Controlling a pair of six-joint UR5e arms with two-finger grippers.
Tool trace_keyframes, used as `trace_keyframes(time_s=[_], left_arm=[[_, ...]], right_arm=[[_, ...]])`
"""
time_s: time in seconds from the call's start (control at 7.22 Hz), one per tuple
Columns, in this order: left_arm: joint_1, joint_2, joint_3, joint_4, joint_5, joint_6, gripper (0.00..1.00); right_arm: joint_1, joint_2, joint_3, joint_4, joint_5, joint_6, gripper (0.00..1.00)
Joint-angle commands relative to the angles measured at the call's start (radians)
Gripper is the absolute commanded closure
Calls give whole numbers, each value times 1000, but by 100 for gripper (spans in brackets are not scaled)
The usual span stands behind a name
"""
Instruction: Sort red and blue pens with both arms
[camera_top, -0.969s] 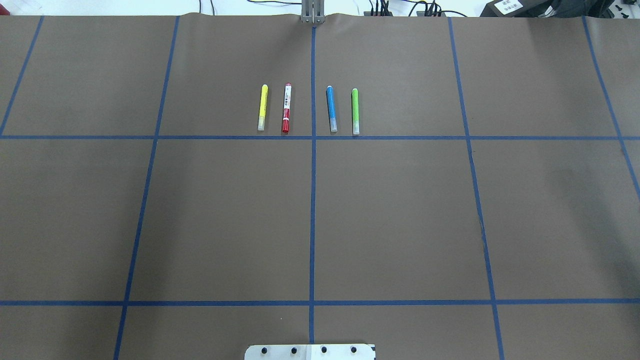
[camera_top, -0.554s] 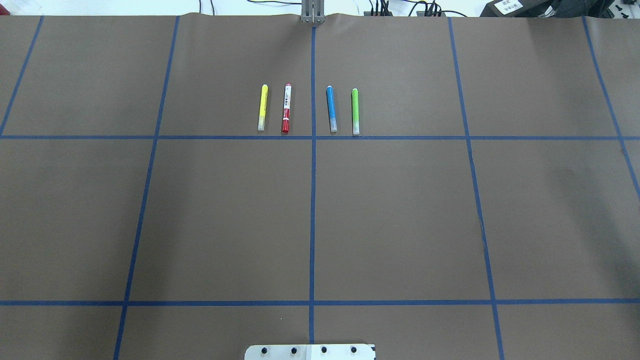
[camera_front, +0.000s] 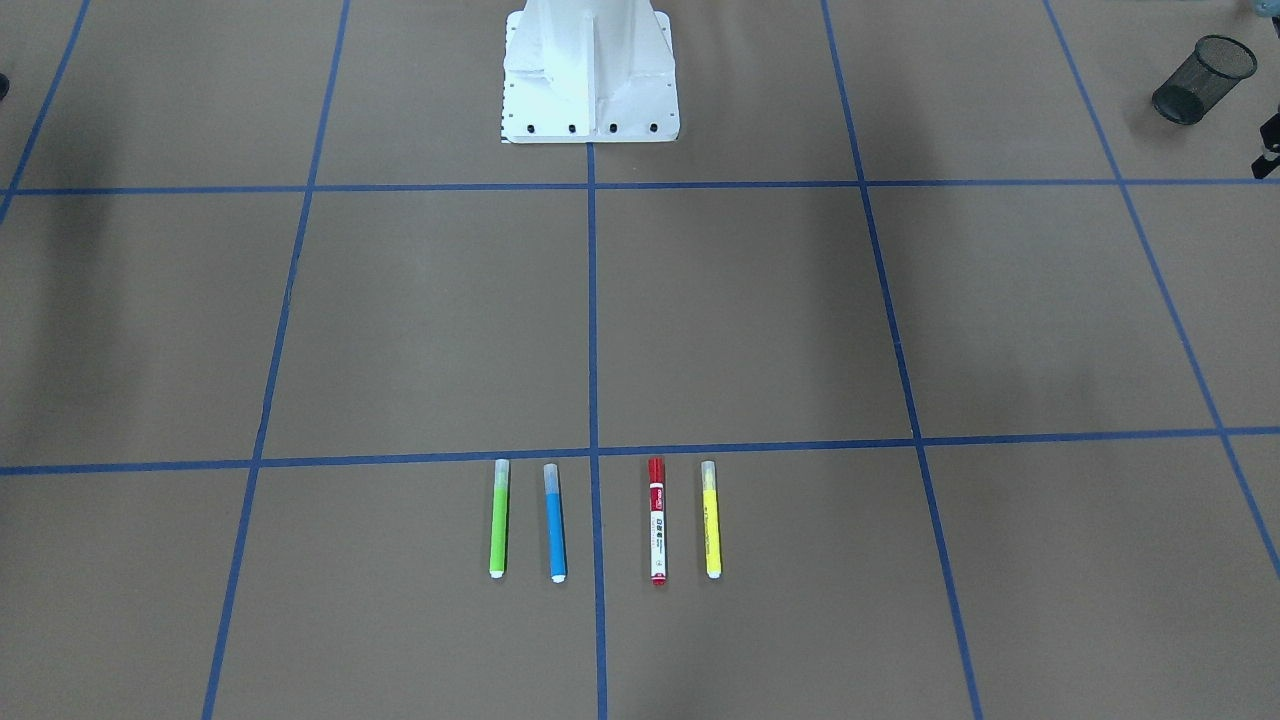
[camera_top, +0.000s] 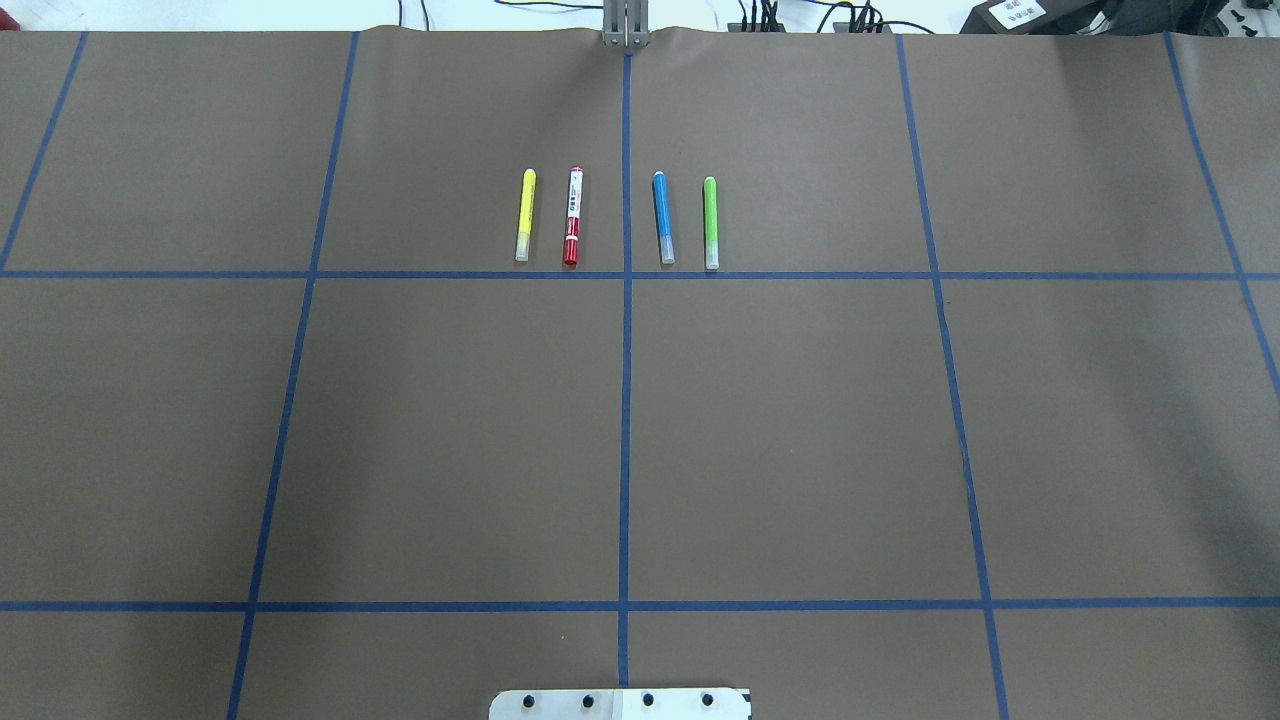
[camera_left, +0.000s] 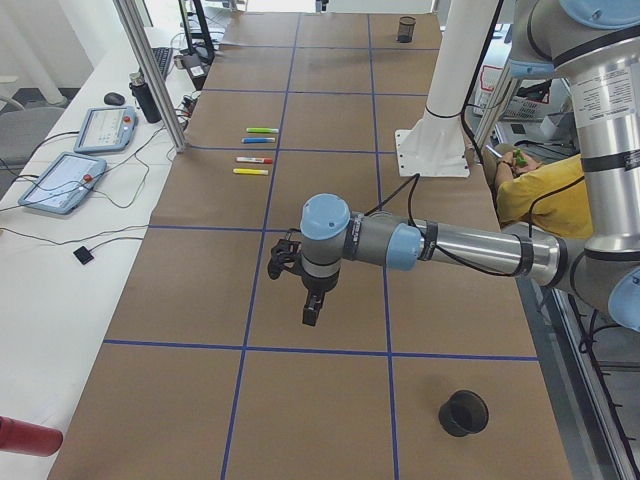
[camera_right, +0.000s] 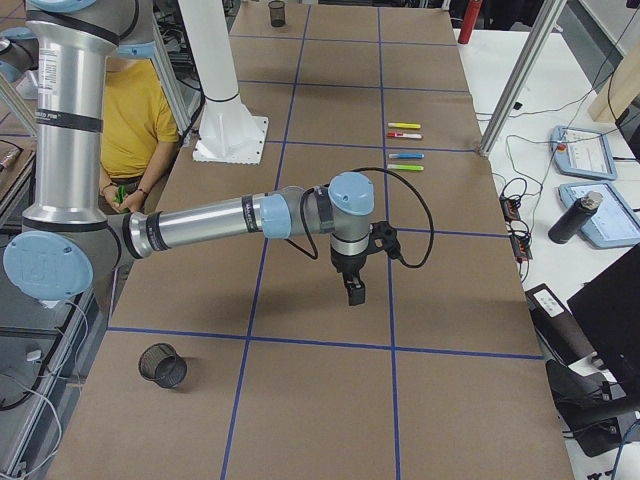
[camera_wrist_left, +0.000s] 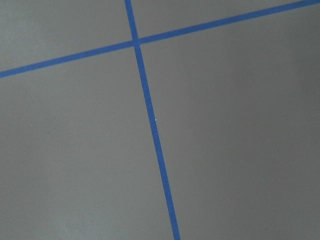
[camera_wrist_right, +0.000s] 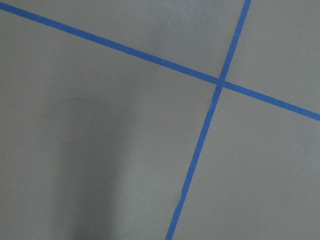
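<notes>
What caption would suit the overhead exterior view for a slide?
Yellow marker, red pen, blue pen and green marker lie parallel in a row on the blue-taped brown table.

A robotics lab: jointed robot arms (camera_left: 450, 245) over a brown-papered surface (camera_top: 450, 430) gridded with blue tape (camera_top: 625, 430), teach pendants (camera_left: 103, 128) and aluminium framing (camera_left: 152, 70) alongside.
</notes>
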Motion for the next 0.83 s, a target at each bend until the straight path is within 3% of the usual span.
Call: trace_keyframes(time_s=[0.0, 0.28, 0.42, 0.69], left_arm=[[1, -148, 17, -6, 8, -1, 0], [12, -309, 100, -2, -10, -49, 0], [17, -372, 125, -5, -94, -257, 0], [178, -452, 120, -128, -110, -411, 0]], right_arm=[[-1, 80, -25, 56, 3, 8, 0], [-2, 145, -34, 78, 15, 124, 0], [-8, 170, -31, 81, 37, 253, 0], [-111, 195, -51, 221, 45, 338, 0]])
